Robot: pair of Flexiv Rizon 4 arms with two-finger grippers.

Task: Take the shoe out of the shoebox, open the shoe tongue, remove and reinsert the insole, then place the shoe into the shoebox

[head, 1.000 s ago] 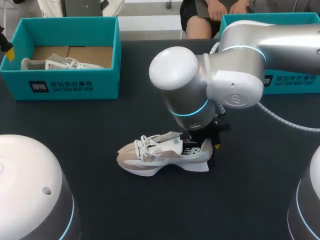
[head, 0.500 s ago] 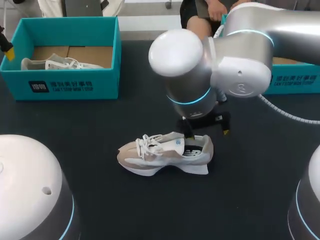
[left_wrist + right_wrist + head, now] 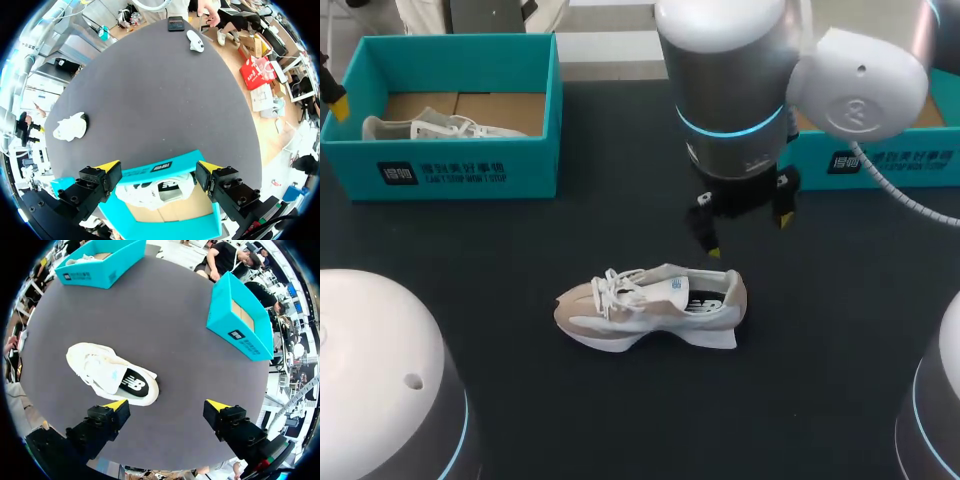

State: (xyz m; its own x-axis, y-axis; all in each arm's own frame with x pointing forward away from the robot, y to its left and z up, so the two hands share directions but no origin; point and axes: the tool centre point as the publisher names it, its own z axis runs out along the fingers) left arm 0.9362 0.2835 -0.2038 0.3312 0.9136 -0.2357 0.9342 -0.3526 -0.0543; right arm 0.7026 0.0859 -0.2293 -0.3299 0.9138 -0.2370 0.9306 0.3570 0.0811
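- Your beige sneaker (image 3: 650,308) sits on the dark table (image 3: 520,240), apart from both boxes; its insole can be made out.
- Your right gripper (image 3: 748,236) hangs just past the heel, fingers spread wide, holding nothing.
- Your left gripper (image 3: 157,166), wide and empty, is over the left teal shoebox (image 3: 460,165), which holds a second shoe (image 3: 430,127).
- The right arm (image 3: 740,80) hides most of the right teal shoebox (image 3: 890,160) in the head view.
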